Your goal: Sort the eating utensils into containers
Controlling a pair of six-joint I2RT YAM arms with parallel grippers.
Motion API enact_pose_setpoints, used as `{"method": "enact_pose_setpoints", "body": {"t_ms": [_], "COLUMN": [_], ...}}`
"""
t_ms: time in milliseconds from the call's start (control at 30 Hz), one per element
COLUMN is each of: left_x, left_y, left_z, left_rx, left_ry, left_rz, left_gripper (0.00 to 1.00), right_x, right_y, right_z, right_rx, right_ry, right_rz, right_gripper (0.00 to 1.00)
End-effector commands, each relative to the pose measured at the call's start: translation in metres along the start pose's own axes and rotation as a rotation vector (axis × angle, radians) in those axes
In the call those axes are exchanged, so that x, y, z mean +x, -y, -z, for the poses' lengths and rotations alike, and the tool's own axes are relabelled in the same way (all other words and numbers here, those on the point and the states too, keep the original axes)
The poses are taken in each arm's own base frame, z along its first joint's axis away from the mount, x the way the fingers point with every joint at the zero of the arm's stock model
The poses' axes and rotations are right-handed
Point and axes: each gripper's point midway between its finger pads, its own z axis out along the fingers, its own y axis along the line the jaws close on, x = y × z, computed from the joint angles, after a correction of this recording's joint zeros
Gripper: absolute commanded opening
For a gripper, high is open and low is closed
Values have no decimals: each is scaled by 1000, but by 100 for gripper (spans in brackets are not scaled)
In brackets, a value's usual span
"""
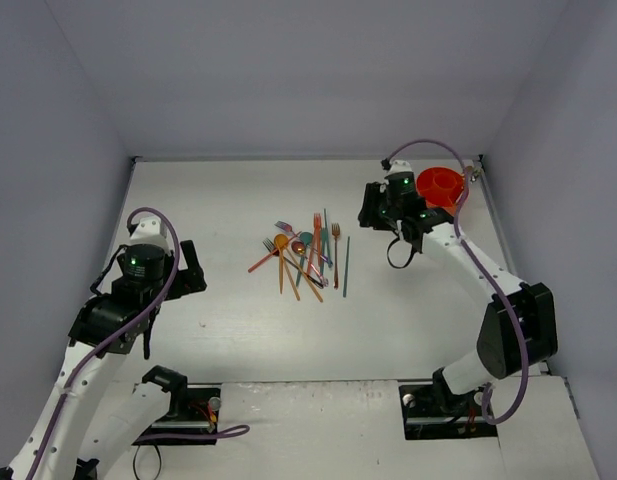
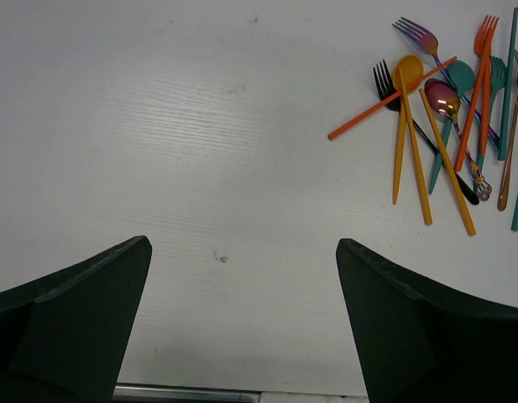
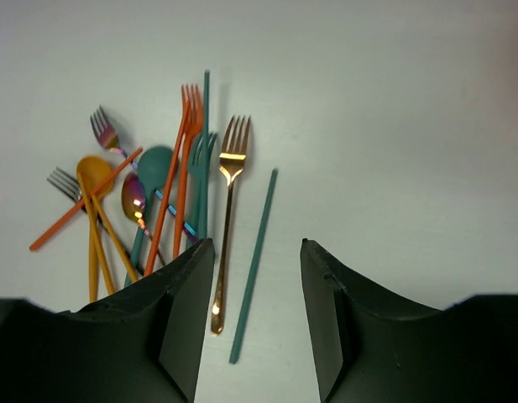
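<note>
The eating utensils (image 1: 303,255) lie in a loose pile at the table's middle: orange, teal, gold, black and iridescent forks, spoons and sticks. A teal stick (image 3: 254,260) and a gold fork (image 3: 229,210) lie apart at the pile's right side, and both show below the gap of my right gripper (image 3: 257,248). That gripper hangs above them, open and empty. The orange container (image 1: 440,185) stands at the back right, just behind the right wrist. My left gripper (image 2: 243,243) is wide open over bare table, left of the pile (image 2: 447,126), holding nothing.
Pale walls (image 1: 78,150) close the table in on the left, back and right. The table's near edge (image 2: 191,393) runs well clear of the left fingers. A purple cable (image 1: 488,290) runs along the right arm, and another loops over the left arm.
</note>
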Motion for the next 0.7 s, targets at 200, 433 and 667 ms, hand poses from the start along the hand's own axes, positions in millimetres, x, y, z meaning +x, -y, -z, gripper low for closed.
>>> {"method": "enact_pose_setpoints", "body": {"t_ms": [200, 433, 667], "left_x": [-4, 5, 11], "left_y": [14, 12, 12], "left_z": [5, 8, 11], "left_rx": [59, 62, 71], "left_ry": [-21, -47, -61], "left_rz": [29, 31, 31], "left_gripper": [91, 91, 91], "right_x": [66, 92, 103], "right_y": [-93, -133, -143], "right_z": [-35, -59, -80], "right_rx": [-107, -160, -170], "right_ry": [-150, -200, -216], "right_rz": [100, 242, 366], "right_gripper": [37, 32, 29]}}
